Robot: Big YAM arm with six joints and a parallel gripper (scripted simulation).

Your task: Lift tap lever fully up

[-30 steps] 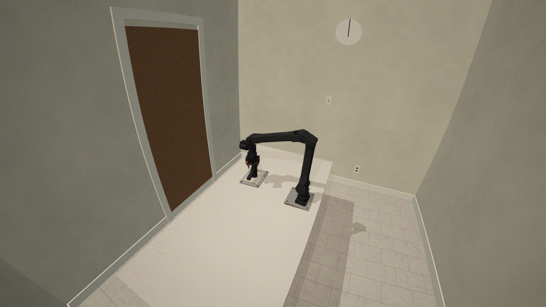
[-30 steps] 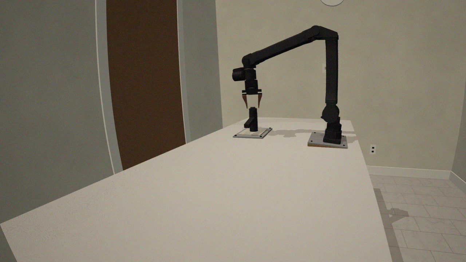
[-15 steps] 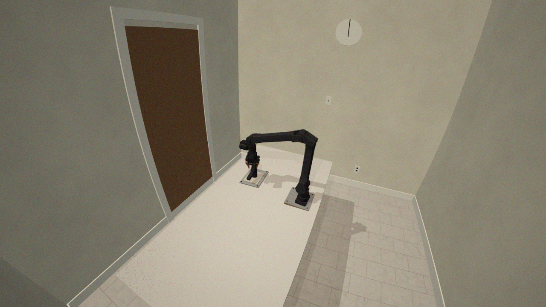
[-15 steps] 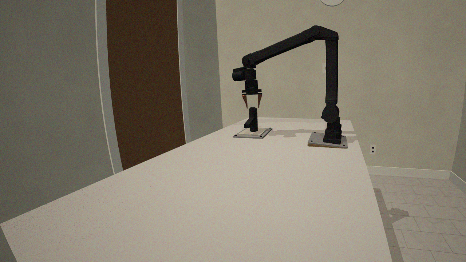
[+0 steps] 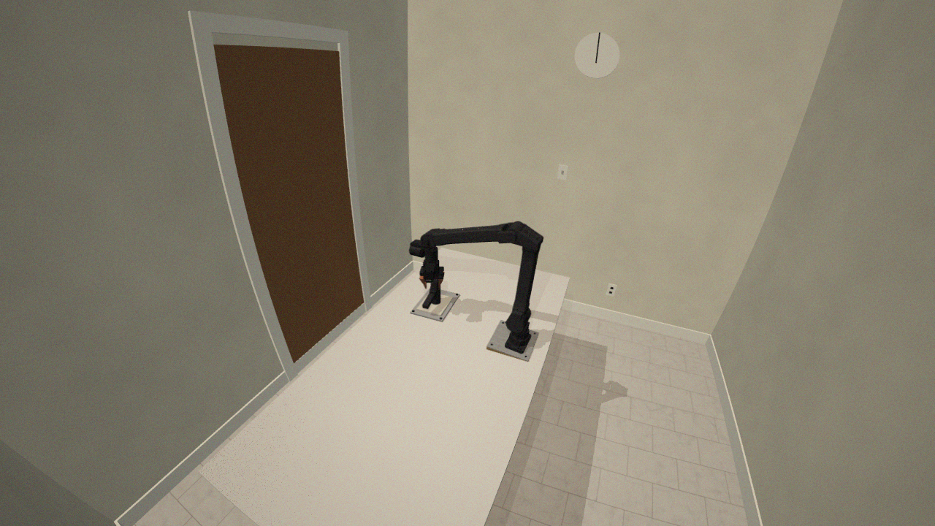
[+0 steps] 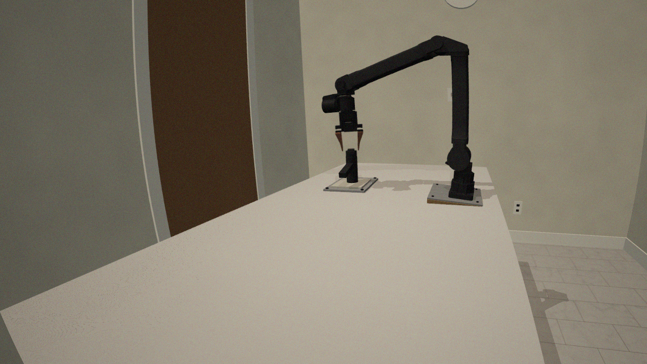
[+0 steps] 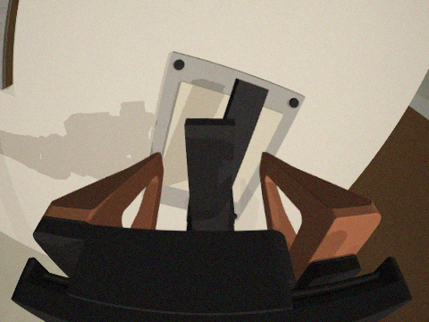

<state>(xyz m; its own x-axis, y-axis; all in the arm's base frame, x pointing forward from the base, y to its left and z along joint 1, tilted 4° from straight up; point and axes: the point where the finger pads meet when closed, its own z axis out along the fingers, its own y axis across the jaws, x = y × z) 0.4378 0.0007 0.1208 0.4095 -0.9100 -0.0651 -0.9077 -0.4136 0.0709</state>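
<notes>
The black tap stands on a grey plate near the far end of the white table. It is an upright post with a short piece pointing toward the door side near its bottom. It also shows in the top view. My gripper hangs straight above the tap, fingers pointing down, tips just above its top and apart from it. The brown fingers are open with nothing between them. In the wrist view the tap rises between the two fingers of my gripper, over the plate.
The arm's base is bolted to a plate right of the tap. A brown door stands beyond the table's left edge. The table's far edge lies just behind the tap.
</notes>
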